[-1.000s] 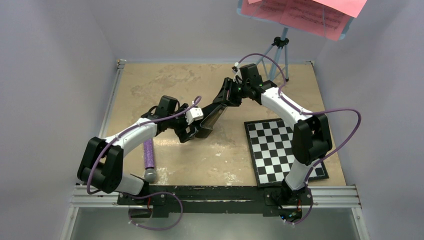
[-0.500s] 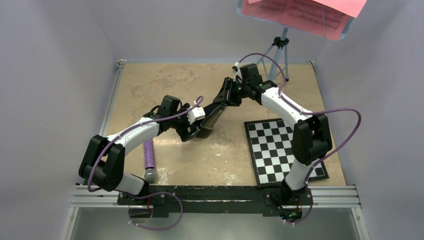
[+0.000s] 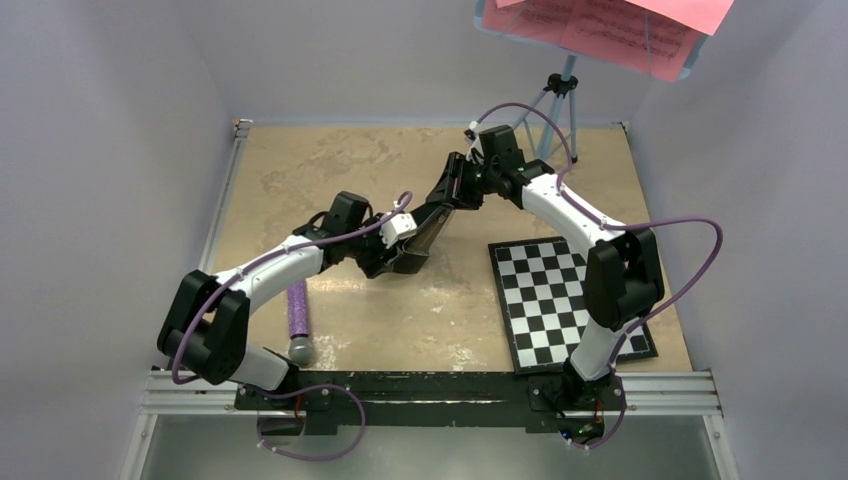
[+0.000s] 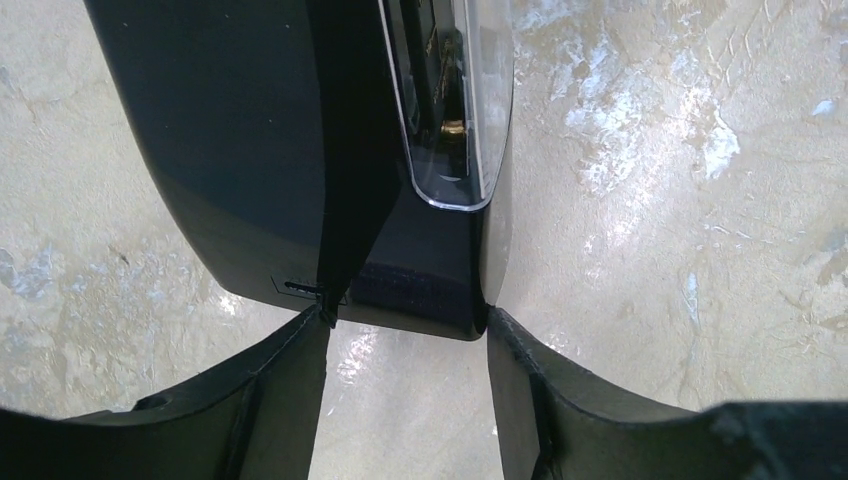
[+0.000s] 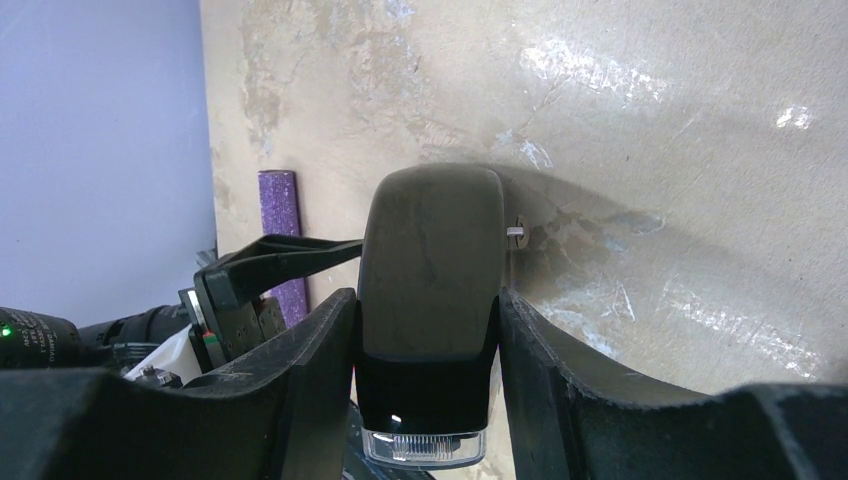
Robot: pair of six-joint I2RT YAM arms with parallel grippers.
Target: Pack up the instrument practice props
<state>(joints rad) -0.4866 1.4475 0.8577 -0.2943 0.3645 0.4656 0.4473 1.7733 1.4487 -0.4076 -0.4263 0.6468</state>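
The small black metronome [image 3: 420, 238] with its clear cover [image 4: 455, 100] is held tilted above the table's middle. My right gripper [image 3: 447, 203] is shut on its narrow upper end [image 5: 430, 250]. My left gripper [image 3: 398, 262] is open at its wide base; both fingertips [image 4: 318, 330] just touch the base's lower edge [image 4: 410, 300]. The light-blue music stand [image 3: 563, 95] stands at the back right on tripod legs. Pink sheet-music pages [image 3: 600, 30] lie on its desk at the top of the view.
A black-and-white checkered board [image 3: 565, 300] lies front right by the right arm's base. A purple glittery microphone [image 3: 297, 312] lies front left under the left arm; it also shows in the right wrist view [image 5: 280, 215]. White walls enclose the table.
My left gripper has barely moved and is still at the metronome's base. The right gripper and the metronome have barely moved.
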